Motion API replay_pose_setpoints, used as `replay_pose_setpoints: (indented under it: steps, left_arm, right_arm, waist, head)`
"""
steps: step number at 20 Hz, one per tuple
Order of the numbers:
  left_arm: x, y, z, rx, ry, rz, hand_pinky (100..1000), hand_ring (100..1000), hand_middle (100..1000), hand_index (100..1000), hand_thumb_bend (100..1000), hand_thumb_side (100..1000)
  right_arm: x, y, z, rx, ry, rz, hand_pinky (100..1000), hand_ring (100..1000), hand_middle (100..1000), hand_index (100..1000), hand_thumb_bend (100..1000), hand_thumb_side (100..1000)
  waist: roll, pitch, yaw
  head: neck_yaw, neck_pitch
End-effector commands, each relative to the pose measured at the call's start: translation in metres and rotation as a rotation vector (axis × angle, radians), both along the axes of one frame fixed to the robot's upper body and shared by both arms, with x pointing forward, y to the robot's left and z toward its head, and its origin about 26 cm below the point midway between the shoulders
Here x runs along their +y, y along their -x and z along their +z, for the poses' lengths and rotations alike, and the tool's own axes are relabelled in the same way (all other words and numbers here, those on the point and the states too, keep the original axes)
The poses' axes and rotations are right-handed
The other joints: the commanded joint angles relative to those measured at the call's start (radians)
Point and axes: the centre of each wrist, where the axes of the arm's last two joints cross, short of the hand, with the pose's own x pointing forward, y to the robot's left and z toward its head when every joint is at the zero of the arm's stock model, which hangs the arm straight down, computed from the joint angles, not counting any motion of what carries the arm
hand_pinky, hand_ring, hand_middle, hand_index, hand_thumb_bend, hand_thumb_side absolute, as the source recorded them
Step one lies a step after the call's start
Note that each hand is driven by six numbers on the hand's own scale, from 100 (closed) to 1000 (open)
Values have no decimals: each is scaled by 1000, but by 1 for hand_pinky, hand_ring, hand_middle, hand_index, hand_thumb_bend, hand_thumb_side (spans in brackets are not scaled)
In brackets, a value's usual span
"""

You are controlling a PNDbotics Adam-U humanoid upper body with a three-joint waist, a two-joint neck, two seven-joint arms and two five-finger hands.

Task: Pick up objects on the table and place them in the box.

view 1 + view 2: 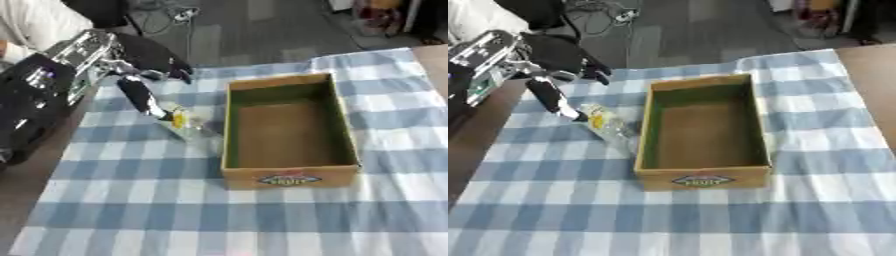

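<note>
The bottle (186, 123) is seen lying on the cloth (131, 200), just left of the box (289, 172), its long axis slanting toward the lower right. The left hand (140, 95) is above it from the upper left, fingers straight, nothing held. No right hand is seen.
</note>
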Motion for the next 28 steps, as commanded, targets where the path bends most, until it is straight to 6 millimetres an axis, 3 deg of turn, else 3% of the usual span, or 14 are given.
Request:
replay_pose_setpoints:
  steps: [1, 12, 19, 28]
  left_arm:
    - [12, 0, 6, 218, -312, -57, 933, 944, 1000, 988, 1000, 816]
    - [18, -1, -22, 289, -310, -40, 921, 925, 990, 997, 1000, 810]
    - [18, -2, -21, 268, -320, -30, 929, 936, 1000, 999, 1000, 805]
    - [32, -8, -22, 232, -330, 30, 937, 948, 1000, 998, 1000, 756]
  right_arm:
    - [1, 3, 9, -38, 2, 1, 525, 488, 546, 774, 100, 963]
    - [5, 3, 12, -44, -2, 21, 526, 488, 546, 774, 100, 963]
    - [7, 3, 14, -48, -7, 32, 526, 488, 546, 775, 100, 963]
    - [9, 2, 15, -54, -15, 41, 526, 488, 545, 775, 100, 963]
  waist:
    - [-9, -18, -2]
    - [-10, -13, -19]
    - [-11, -10, -28]
    - [-14, -4, -39]
  head:
    - [14, -17]
    - [43, -3]
    - [59, -2]
    - [58, 29]
